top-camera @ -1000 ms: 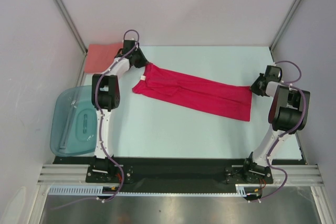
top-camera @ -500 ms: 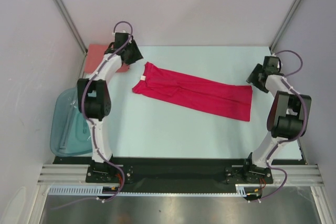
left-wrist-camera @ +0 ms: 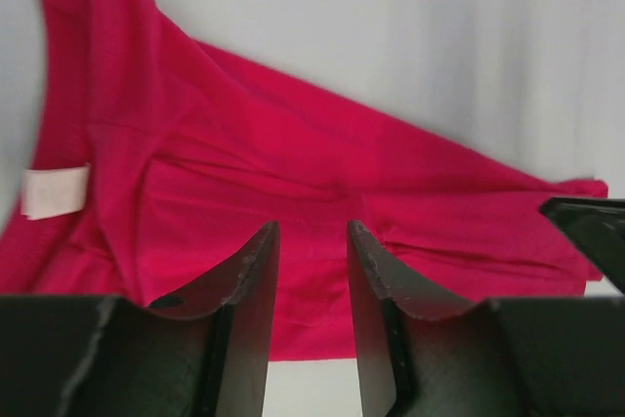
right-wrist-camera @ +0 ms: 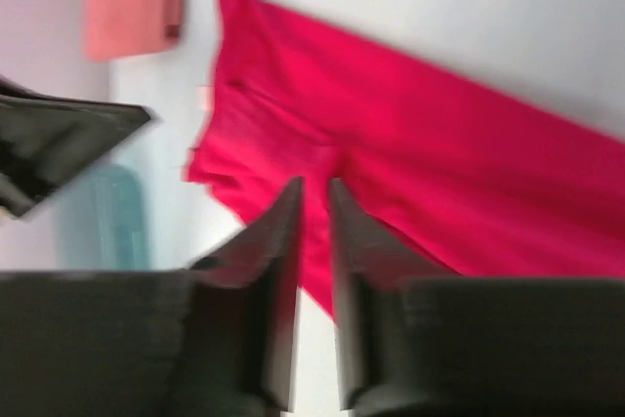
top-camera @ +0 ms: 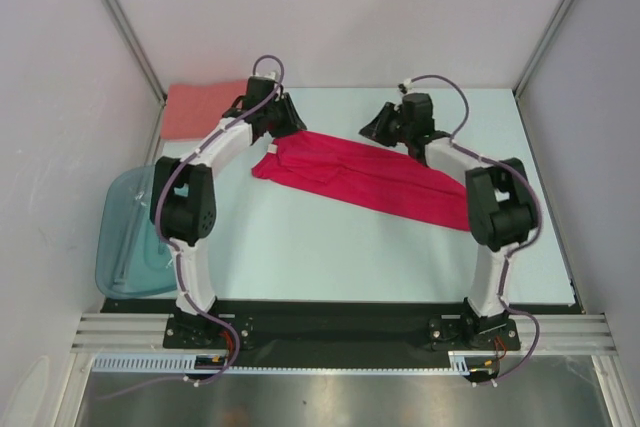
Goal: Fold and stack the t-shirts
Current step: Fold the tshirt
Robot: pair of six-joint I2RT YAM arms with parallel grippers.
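Observation:
The crimson-red t-shirt [top-camera: 360,175] lies folded into a long strip, running diagonally across the table; a white label [left-wrist-camera: 54,190] shows at its collar end. The salmon-pink t-shirt [top-camera: 200,107] lies folded at the far left corner. My left gripper [top-camera: 287,125] hovers over the far edge of the red shirt's collar end, jaws open and empty [left-wrist-camera: 312,231]. My right gripper [top-camera: 374,129] hovers over the far edge near the strip's middle, jaws narrowly open and empty [right-wrist-camera: 314,187]. The red shirt [right-wrist-camera: 410,153] fills both wrist views.
A translucent teal tub [top-camera: 125,237] stands at the left edge of the table, also faintly in the right wrist view [right-wrist-camera: 103,217]. The right arm's links [top-camera: 495,202] lie over the shirt's right end. Grey walls close the back and sides.
The right arm swung inward over the red shirt. The right gripper moved from the shirt's right end to its far middle edge. The left gripper rose over the collar end.

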